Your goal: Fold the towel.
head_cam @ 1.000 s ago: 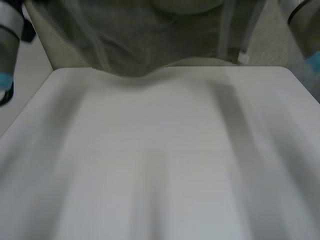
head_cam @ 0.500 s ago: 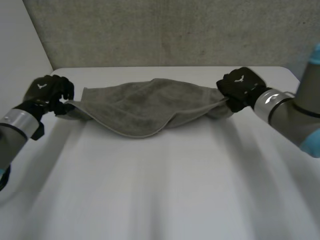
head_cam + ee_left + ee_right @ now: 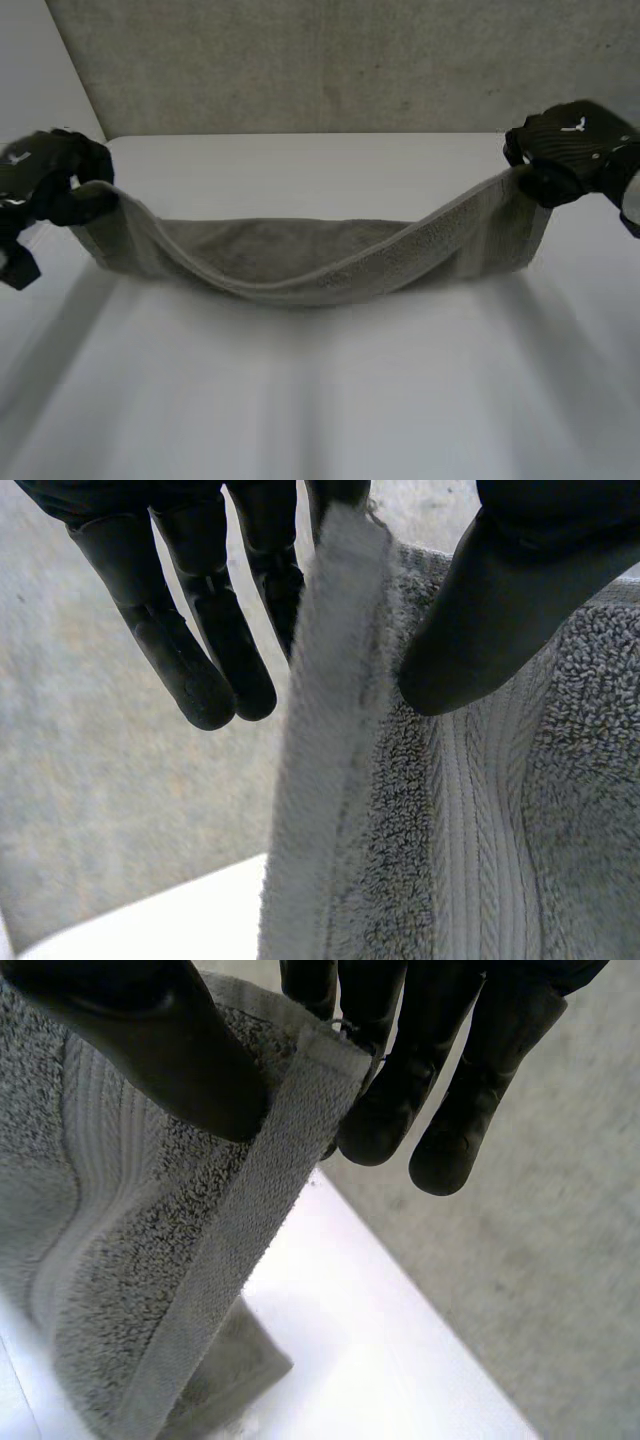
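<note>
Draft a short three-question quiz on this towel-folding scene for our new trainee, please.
1. True or false: the towel lies flat and fully folded on the table.
2. What does the left robot hand grip? A) one end of the towel B) the table's edge C) nothing
3. Fill in: held between the left robot hand and the right robot hand, the towel sags lowest at its ___.
Key: 1 false; 2 A; 3 middle.
</note>
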